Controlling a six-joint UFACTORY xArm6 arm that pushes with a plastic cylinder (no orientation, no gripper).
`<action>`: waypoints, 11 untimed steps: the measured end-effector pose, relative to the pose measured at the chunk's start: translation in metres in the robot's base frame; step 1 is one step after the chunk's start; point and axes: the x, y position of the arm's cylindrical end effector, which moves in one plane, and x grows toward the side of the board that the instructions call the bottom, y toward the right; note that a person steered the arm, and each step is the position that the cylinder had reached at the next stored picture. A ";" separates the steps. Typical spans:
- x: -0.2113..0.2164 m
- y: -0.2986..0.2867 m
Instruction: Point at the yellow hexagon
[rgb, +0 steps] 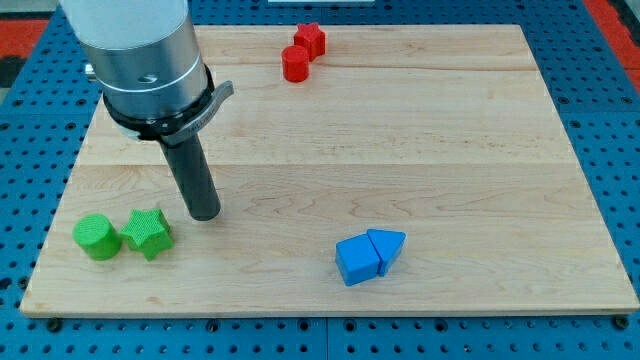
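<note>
Searching the wooden board (420, 150) for the yellow hexagon finds no such block in this view; whether it sits behind the arm's wide grey housing (140, 50) at the top left corner cannot be told. The arm ends in a plain dark rod, so no fingers show and nothing is held.

My tip (205, 215) rests on the board in its left part, nearer the bottom edge than the top. Just below and to the view's left of my tip sits a green star (147, 233), close but not touching it. A green cylinder (97, 237) stands right beside the star, toward the left edge.

Near the bottom edge, a little right of the middle, a blue cube (358, 259) and a blue triangle (388, 247) press together, well apart from my tip. At the top edge, near the middle, a red cylinder (296, 63) touches a second red block (311, 39) of unclear shape.

Bare wood fills the whole middle of the board and its right side up to the right edge. A blue pegboard surface (600, 60) surrounds the board.
</note>
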 end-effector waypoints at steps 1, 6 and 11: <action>-0.008 0.000; -0.127 -0.109; -0.319 -0.099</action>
